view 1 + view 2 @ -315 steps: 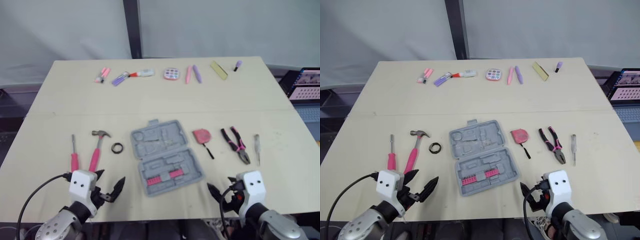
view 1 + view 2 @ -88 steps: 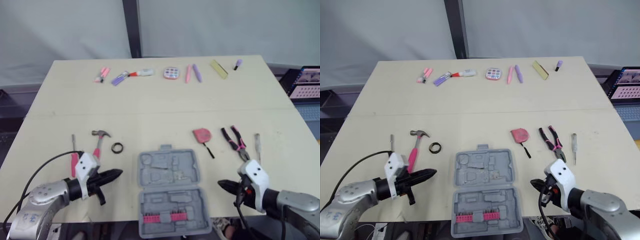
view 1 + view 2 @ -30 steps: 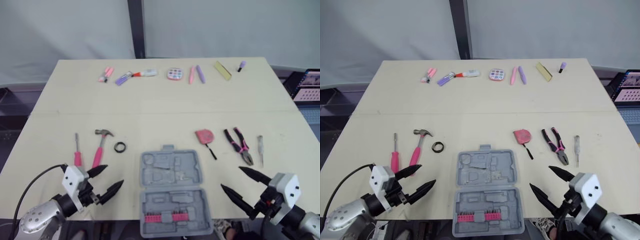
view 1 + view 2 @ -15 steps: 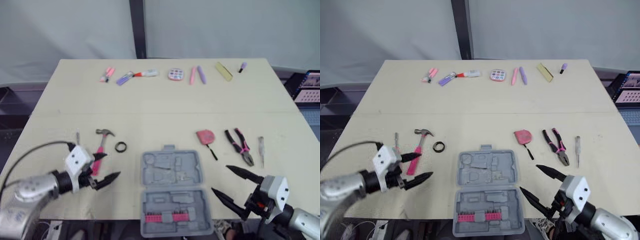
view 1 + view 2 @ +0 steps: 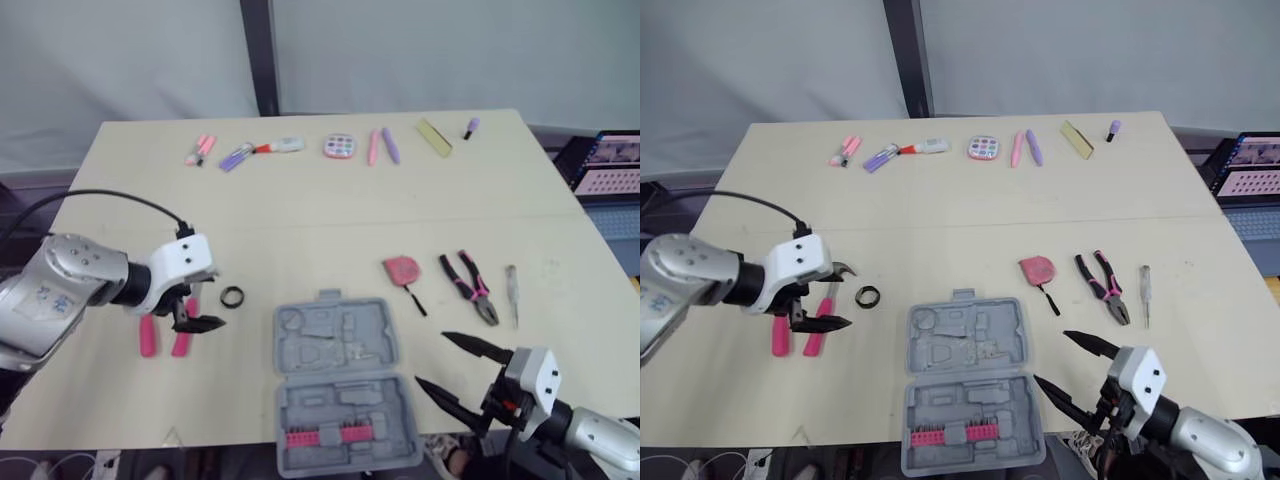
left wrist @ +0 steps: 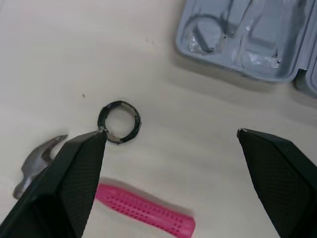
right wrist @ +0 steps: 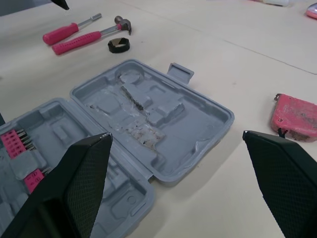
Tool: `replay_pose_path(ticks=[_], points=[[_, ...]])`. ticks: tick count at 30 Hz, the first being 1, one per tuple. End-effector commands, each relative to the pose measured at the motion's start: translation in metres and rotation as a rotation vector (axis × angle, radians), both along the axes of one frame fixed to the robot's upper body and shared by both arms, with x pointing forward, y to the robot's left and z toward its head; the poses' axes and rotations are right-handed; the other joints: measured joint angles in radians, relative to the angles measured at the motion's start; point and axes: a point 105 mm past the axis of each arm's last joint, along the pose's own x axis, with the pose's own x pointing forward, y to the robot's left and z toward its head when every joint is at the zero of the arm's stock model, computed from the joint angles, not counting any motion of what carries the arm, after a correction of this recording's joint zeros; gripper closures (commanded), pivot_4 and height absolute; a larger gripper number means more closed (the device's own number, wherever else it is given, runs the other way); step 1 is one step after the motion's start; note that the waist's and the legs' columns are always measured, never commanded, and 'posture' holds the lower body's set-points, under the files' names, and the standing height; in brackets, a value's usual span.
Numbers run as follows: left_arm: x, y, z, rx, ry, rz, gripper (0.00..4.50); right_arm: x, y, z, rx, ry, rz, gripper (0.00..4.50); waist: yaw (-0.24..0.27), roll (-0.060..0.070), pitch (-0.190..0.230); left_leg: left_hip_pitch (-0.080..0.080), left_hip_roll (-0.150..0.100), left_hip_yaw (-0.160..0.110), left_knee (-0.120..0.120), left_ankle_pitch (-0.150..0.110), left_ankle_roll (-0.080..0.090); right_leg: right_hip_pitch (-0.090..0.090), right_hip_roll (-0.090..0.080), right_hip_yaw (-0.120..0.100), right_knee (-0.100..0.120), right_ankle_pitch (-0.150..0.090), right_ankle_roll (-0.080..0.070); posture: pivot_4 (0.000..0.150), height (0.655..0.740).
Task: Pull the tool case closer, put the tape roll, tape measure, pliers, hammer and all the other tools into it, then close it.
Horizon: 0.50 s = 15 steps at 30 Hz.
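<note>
Open grey plastic tool case (image 5: pixel 345 390) lies at near edge of beige table (image 5: pixel 300 210), centre. Black tape roll ring (image 5: pixel 232 296) near its far-left corner. Left gripper (image 6: pixel 171 133) spread wide, empty, over ring and pink-handled hammer (image 6: pixel 143 210). Right gripper (image 5: pixel 430 359) spread, empty, just right of case. Pink tape measure (image 5: pixel 403 270) and pink-black pliers (image 5: pixel 470 288) beyond it.

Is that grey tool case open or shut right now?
Open. The tool case lies flat with both halves spread apart, its moulded slots facing up and a row of pink bits in the near half.
</note>
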Motion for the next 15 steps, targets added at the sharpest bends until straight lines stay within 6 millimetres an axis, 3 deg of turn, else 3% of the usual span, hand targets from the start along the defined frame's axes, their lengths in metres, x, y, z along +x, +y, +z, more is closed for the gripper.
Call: replay_pose_path(ticks=[1,7,15], points=[[-0.005,-0.011,-0.003,0.061,0.058,-0.018,0.00,0.001,-0.001,0.007,-0.003,-0.017,0.010,0.03,0.000,0.000,0.000,0.000,0.000,0.000,0.000,0.000,0.000,0.000,0.000,0.000,0.000,0.000,0.000,0.150,0.7400],[-0.002,-0.019,-0.013,0.168,0.070,-0.055,0.00,0.002,-0.002,0.009,-0.008,-0.015,0.012,0.03,0.000,-0.001,0.001,0.000,0.000,0.000,0.001,0.000,0.000,-0.001,0.000,0.000,0.002,0.000,0.000,0.150,0.7400],[0.007,-0.012,-0.024,0.215,0.071,-0.036,0.00,0.000,-0.001,0.009,-0.012,-0.016,0.010,0.03,0.002,-0.003,0.002,0.000,0.000,0.000,0.002,0.000,0.000,-0.001,0.000,0.000,0.003,0.000,0.000,0.150,0.7400]])
